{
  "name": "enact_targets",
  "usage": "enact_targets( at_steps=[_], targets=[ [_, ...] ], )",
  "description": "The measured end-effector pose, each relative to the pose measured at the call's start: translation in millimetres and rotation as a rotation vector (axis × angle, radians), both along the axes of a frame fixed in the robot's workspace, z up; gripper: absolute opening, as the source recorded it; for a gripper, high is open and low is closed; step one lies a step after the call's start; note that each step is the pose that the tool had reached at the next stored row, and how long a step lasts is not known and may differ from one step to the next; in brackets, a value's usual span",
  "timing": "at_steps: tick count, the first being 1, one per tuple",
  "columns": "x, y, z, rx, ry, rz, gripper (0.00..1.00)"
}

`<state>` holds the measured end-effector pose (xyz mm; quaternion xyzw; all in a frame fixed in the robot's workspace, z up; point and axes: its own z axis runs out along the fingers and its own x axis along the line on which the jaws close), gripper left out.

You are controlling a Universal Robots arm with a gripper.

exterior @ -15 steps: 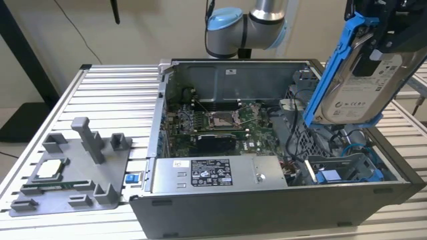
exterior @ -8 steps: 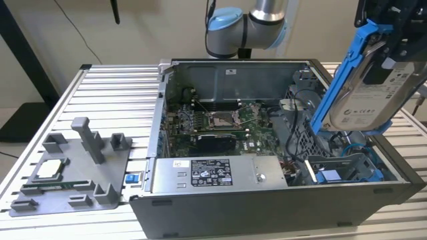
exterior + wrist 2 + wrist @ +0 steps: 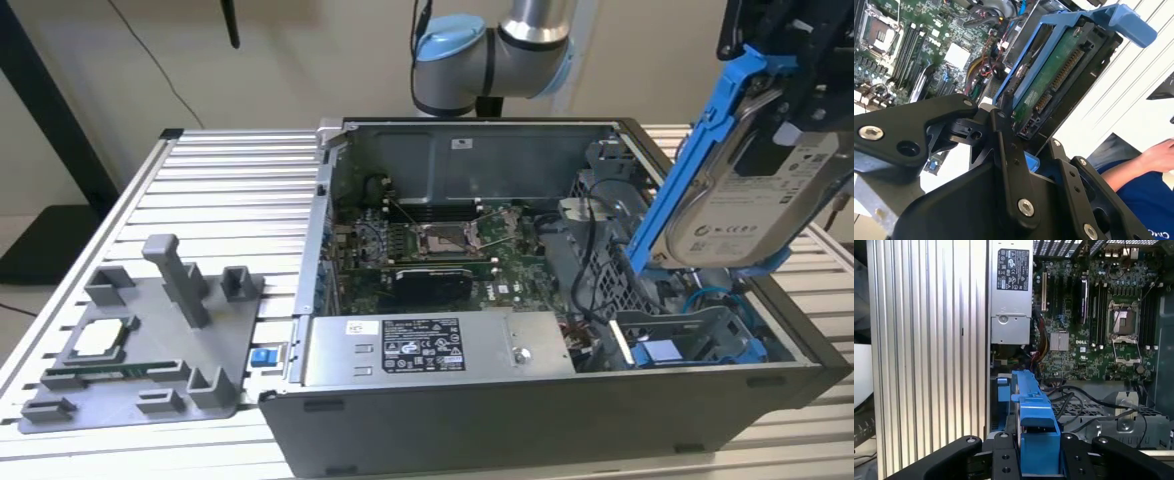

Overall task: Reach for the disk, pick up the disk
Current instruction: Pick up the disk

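The disk (image 3: 745, 215), a silver-grey drive with a white label in a bright blue bracket, hangs tilted above the open computer case's drive bay at the exterior view's right. My gripper (image 3: 777, 125) is shut on its upper part, black fingers on either side of the bracket. In the second wrist view the disk (image 3: 1054, 75) shows its green circuit board and connector, clamped between my gripper (image 3: 1021, 150) linkages. In the first wrist view the blue bracket (image 3: 1035, 420) sits edge-on between the gripper (image 3: 1036, 462) fingers, above the case interior.
The open computer case (image 3: 534, 420) holds a motherboard (image 3: 427, 250), a grey power supply box (image 3: 427, 348) and a blue drive bay (image 3: 681, 345) under the disk. A grey fixture tray (image 3: 147, 350) with a small silver chip lies left. A person's hand (image 3: 1156, 155) shows nearby.
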<state>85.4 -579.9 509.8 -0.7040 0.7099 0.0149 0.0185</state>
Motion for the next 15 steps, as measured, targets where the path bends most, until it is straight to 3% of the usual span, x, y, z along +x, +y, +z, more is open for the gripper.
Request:
enact_targets(
  at_steps=[15],
  targets=[
    [2.4,-4.9,-5.9,-0.0007,0.0,0.0,0.0]
  ],
)
